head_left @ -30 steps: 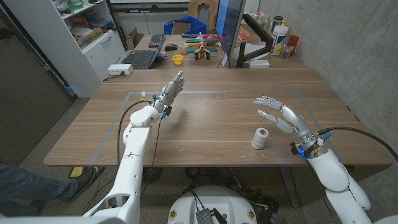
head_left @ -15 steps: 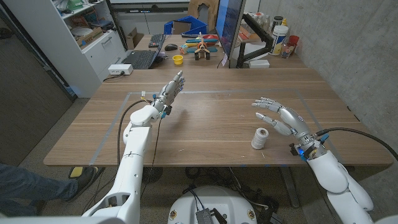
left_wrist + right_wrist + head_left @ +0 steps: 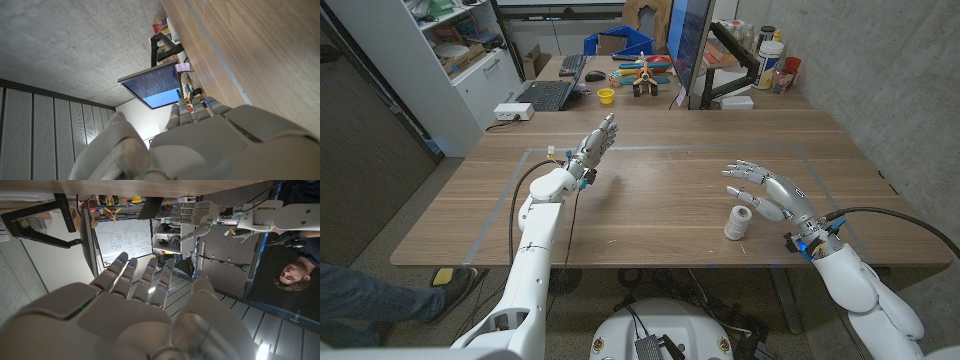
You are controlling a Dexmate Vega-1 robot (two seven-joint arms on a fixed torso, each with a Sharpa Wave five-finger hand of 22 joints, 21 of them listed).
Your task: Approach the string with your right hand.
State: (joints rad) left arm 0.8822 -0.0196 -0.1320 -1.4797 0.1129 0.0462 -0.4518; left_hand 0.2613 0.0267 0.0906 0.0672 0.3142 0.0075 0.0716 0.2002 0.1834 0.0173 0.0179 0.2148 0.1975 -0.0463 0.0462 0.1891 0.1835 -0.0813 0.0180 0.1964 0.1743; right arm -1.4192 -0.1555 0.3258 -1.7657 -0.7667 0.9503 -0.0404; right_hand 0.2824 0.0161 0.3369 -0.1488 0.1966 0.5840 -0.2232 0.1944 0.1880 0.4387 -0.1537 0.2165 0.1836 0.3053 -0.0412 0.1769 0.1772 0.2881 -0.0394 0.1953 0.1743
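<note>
A: We start big: wooden counter (image 3: 650,200), taped rectangle on it, clutter at the far end.

B: Arms next. We see the left hand (image 3: 594,146) held up over the far left part of the counter, fingers straight and apart, holding nothing. Well apart from the task's thing.

A: Right hand (image 3: 767,192)?

B: We log it as spread too, fingers (image 3: 738,168) fanned out, empty. It hovers just beside the string, a bit farther from the robot and toward its right.

A: And the string (image 3: 738,222)?

B: Small white spool, standing upright on the counter near the front edge, right of centre. We see no contact with the hand.

A: Progress?

B: We judge the approach mostly done: hand is near, palm roughly over that side. What's left, we think, is closing the last gap so the fingers bracket the spool. No grasp yet.
</note>
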